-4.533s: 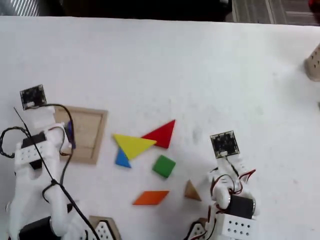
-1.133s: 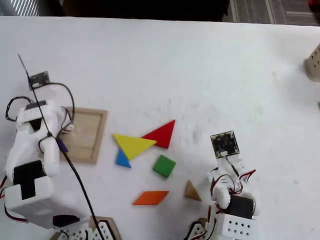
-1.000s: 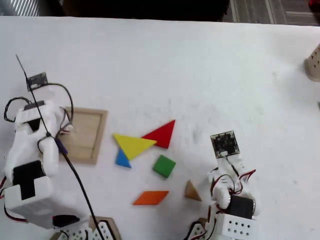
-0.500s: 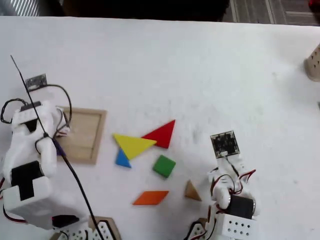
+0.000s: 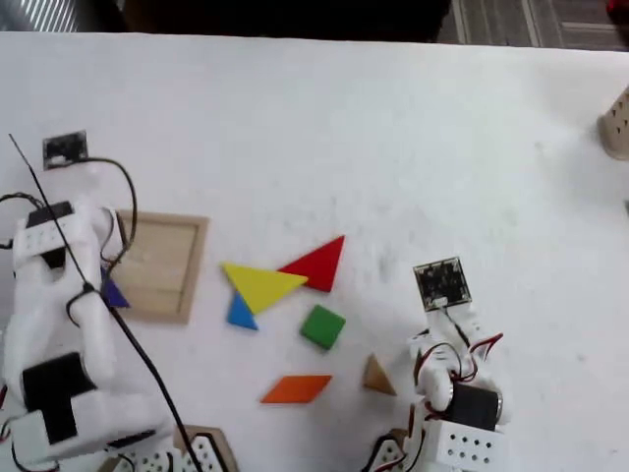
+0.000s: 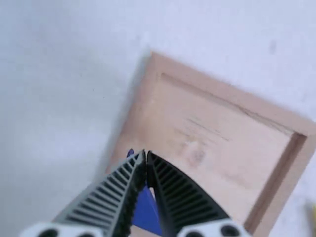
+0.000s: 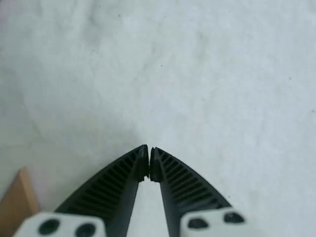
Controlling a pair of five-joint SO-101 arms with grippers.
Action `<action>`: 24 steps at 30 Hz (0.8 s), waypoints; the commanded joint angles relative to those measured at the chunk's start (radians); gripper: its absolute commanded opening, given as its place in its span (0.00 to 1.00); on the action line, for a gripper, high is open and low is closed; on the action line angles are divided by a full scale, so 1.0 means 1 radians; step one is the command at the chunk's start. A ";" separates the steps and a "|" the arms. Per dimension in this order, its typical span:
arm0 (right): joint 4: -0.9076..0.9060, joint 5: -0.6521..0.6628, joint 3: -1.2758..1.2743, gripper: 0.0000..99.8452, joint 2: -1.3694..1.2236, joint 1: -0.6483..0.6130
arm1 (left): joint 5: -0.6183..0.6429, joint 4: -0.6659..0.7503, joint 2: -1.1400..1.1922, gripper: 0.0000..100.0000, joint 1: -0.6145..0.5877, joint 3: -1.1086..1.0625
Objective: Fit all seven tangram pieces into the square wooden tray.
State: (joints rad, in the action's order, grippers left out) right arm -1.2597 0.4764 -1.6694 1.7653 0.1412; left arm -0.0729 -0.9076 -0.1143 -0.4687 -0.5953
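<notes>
The square wooden tray (image 5: 165,262) lies at the left with bare wood showing inside; it also appears in the left wrist view (image 6: 222,143). My left gripper (image 6: 146,157) is shut on nothing, over a purple-blue piece (image 6: 144,213) in the tray's front left corner, where the piece (image 5: 114,294) pokes out beside the arm. Right of the tray lie a yellow triangle (image 5: 260,285), red triangle (image 5: 319,264), small blue triangle (image 5: 240,313), green square (image 5: 322,326), orange parallelogram (image 5: 295,389) and tan triangle (image 5: 376,376). My right gripper (image 7: 149,152) is shut on nothing over bare table, close to the tan triangle (image 7: 17,207).
The right arm's base (image 5: 457,413) stands at the front right. A tan perforated object (image 5: 616,123) sits at the right edge. A wooden block (image 5: 204,447) lies at the front by the left arm's base. The far half of the white table (image 5: 344,128) is open.
The left arm has swung back to the left, and the purple-blue piece has shifted to the tray's front left corner. The right arm and the other loose pieces have stayed put.
</notes>
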 commanded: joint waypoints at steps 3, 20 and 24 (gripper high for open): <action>0.010 0.008 0.008 0.02 0.012 -0.001 | -0.054 -0.052 -0.124 0.11 -0.061 0.091; 0.008 0.011 0.008 0.02 0.012 0.001 | -0.336 -0.161 0.475 0.26 -0.134 0.624; 0.008 0.012 0.008 0.02 0.012 0.001 | -0.400 -0.170 0.575 0.26 -0.133 0.683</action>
State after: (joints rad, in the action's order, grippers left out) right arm -1.2597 0.4764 -1.6694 1.7653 0.1412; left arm -0.4350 -1.0595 0.4350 -0.6068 0.0138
